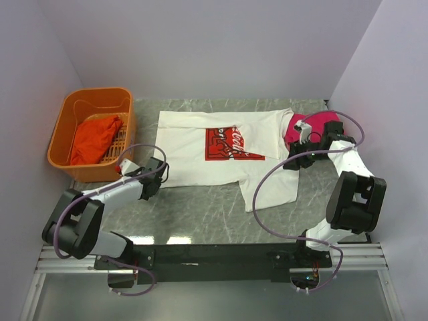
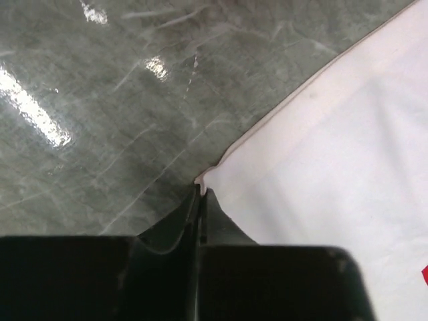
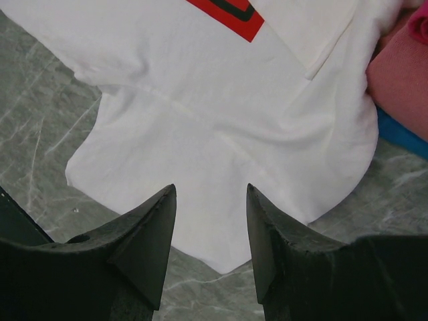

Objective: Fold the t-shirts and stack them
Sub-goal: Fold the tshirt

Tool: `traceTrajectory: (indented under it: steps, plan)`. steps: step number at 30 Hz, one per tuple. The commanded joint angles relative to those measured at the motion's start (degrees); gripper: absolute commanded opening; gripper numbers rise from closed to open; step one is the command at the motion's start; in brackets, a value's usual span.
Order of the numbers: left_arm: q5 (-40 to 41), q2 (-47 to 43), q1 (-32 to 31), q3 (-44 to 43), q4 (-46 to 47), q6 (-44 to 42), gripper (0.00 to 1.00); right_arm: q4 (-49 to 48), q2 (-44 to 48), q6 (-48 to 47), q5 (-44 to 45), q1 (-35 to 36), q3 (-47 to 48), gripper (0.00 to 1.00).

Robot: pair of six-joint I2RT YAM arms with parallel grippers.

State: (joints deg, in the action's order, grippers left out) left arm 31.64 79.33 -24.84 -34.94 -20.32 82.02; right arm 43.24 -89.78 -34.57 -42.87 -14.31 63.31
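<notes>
Claws are sitting nearest, low over a grey marbled table [image 1: 200, 214]. The left claw [image 2: 200, 192] is pinching the near left corner of the one white t-shirt [image 1: 187, 157], which is lying flat mid-table. The right claw [image 3: 210, 194] is hovering spread over its right-hand flap. Beyond that, a magenta shirt [image 3: 420, 30], a pink shirt [image 3: 401, 73] and a blue shirt [image 3: 404, 137] are lying bunched together. Far left, one orange-red shirt [image 1: 93, 140] is sitting in one orange basket [image 1: 63, 127].

The soft white cloth t-shirt [image 1: 200, 157] is carrying a red rectangular print [image 1: 231, 144] with white lettering and thin dark outlines. The rigid plastic basket [image 1: 63, 130] is showing bright orange, and the crumpled cloth shirt [image 1: 93, 139] inside it is showing orange-red. A magenta cloth shirt [image 1: 319, 120] is lying by pink cloth [image 3: 401, 73] and a blue cloth edge [image 3: 404, 137]. The polished table top [image 1: 200, 214] is showing grey-green marble veining.
</notes>
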Motion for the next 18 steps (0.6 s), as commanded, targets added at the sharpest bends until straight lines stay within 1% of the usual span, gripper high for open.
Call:
traceTrajectory:
  steps: [1, 2, 4, 5, 7, 8, 10, 11, 12, 15, 18]
  plan:
    - [1.93, -0.4, 0.23, 2.42, -0.6, 0.16, 0.03, 1.14, 3.03, -1.99, -1.34, -0.55, -0.2, 0.53]
    - [2.55, -1.1, 0.23, 2.68, -1.12, 0.16, 0.0, 1.4, 3.12, -2.26, -1.68, -0.55, -0.2, 0.54]
    - [3.77, -4.08, 0.23, 3.3, -2.18, 0.16, 0.0, 1.84, 3.64, -2.7, -1.69, -0.64, -0.38, 0.54]
    - [4.04, -5.31, 0.23, 3.38, -4.53, 0.68, 0.0, 2.02, 3.73, -2.87, -1.86, -0.55, -0.47, 0.54]
    - [5.27, -10.4, 0.23, 3.04, -7.79, 1.65, 0.0, 2.63, 4.17, -3.58, -1.95, -0.55, -0.55, 0.54]
    - [5.45, -14.86, 0.23, 3.12, -11.9, 3.22, 0.0, 2.81, 4.35, -4.01, -1.86, -0.55, -0.73, 0.54]
    - [5.54, -20.15, 0.14, 3.56, -15.7, 4.55, 0.0, 3.25, 4.7, -4.37, -1.87, -0.64, -0.91, 0.54]
    - [5.28, -22.79, 0.23, 3.91, -17.46, 6.12, 0.0, 3.25, 4.96, -4.46, -1.86, -0.64, -0.91, 0.54]
    - [4.93, -28.04, 0.23, 4.61, -20.7, 6.75, 0.0, 3.51, 5.22, -4.72, -1.95, -0.64, -1.08, 0.54]
    - [2.38, -35.97, 0.23, 6.54, -23.96, 6.58, 0.0, 3.95, 5.75, -4.98, -2.3, -0.72, -0.91, 0.54]
    - [0.1, -39.33, 0.23, 7.86, -28.09, 7.54, 0.0, 4.57, 5.93, -4.98, -1.87, -0.72, -0.3, 0.54]
